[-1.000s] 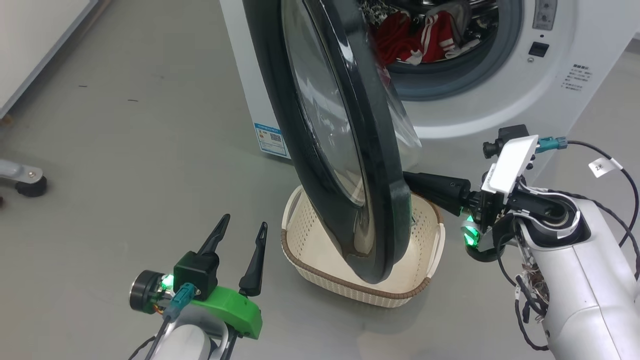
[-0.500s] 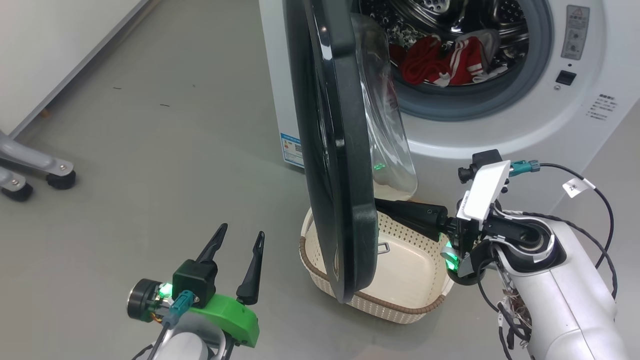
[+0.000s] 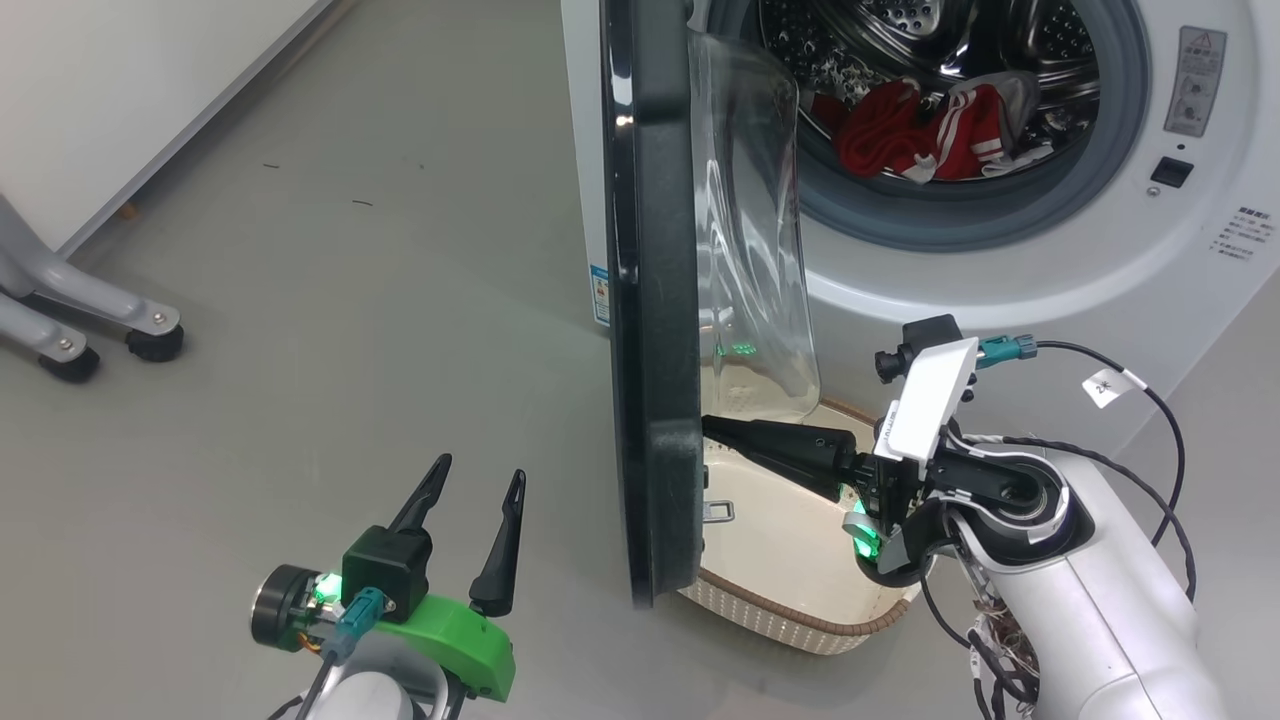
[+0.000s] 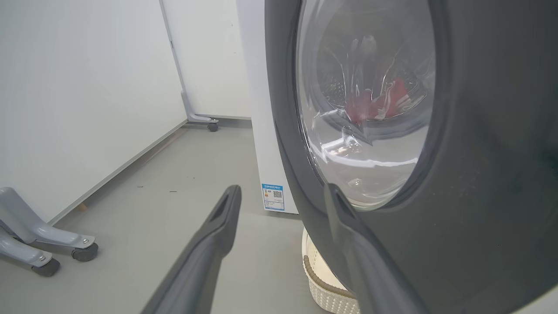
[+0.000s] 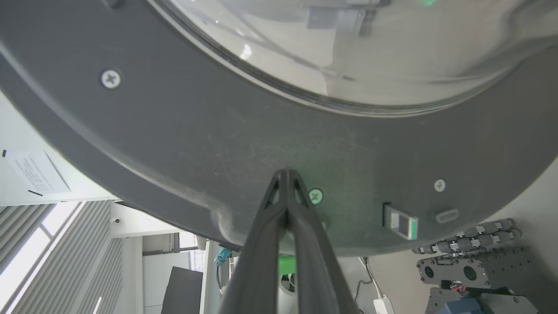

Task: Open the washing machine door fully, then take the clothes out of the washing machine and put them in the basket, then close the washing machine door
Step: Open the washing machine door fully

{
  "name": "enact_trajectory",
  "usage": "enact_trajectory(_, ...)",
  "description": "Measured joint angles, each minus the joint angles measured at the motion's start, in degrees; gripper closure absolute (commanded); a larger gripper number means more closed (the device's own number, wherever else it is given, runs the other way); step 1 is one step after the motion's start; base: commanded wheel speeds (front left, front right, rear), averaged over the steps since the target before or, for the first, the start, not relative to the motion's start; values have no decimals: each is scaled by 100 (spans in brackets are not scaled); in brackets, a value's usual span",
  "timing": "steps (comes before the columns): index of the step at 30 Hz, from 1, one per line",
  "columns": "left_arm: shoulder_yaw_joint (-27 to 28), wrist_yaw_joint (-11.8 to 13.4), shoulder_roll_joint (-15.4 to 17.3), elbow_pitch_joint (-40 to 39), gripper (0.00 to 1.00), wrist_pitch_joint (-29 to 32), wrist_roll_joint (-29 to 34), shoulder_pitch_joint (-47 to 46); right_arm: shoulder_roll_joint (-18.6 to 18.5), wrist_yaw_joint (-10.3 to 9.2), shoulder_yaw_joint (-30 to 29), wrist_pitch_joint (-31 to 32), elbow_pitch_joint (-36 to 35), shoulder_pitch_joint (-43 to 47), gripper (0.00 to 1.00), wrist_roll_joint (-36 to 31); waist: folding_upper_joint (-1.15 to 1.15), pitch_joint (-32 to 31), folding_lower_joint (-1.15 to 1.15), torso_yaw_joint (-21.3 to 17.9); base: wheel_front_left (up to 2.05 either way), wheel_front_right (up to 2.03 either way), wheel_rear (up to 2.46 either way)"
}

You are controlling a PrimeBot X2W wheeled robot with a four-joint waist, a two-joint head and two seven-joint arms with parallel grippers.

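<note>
washing machine door [image 3: 650,300] has swung wider, right claw [image 3: 715,429] following.

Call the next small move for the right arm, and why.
Probably sweep the right end effector leftward to push the washing machine door wider. Its shut tips sit against the door's inner rim, and the door stands only edge-on in the head view, hiding part of the basket.

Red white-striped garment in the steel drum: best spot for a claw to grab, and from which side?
Probably pinch the raised fold of the red white-striped fabric garment, which lies bunched low in the steel drum. Come straight in from the front, right of the glossy black round door standing edge-on.
</note>
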Motion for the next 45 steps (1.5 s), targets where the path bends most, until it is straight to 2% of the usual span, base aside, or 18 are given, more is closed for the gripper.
enact_trajectory(13,12,0,0,-37,0,0,1,1,3,20,274,-487,-104,138,100,419,0,10,0,7,0,0,0)
enact_trajectory(24,172,63,10,-78,0,0,0,73,30,344,-105,-1212,-475,600,100,1003,0,-13,0,-166,0,0,0)
enact_trajectory(31,194,94,19,-68,0,0,0,105,37,517,-651,-1914,-715,1078,100,725,0,-75,0,-311,0,0,0)
enact_trajectory(32,190,94,18,-60,0,0,0,108,30,541,-712,-2031,-740,1171,93,619,0,-91,0,-323,0,0,0)
enact_trajectory(33,189,94,19,-58,0,0,0,114,8,550,-771,-2191,-768,1272,65,489,0,-105,0,-336,0,0,0)
enact_trajectory(34,190,94,22,-56,0,0,0,123,-18,557,-840,-2330,-805,1373,42,364,0,-114,0,-348,0,0,0)
enact_trajectory(35,191,96,24,-52,0,0,0,130,-38,558,-920,-2476,-833,1471,13,264,0,-119,0,-357,0,0,0)
enact_trajectory(36,193,96,24,-52,0,0,0,133,-67,558,-1005,-2688,-837,1564,0,119,0,-121,0,-365,0,0,0)
enact_trajectory(45,308,120,78,-70,0,0,-1,181,-477,566,-1295,-4222,-887,2267,0,-1663,0,-90,0,-494,0,0,0)
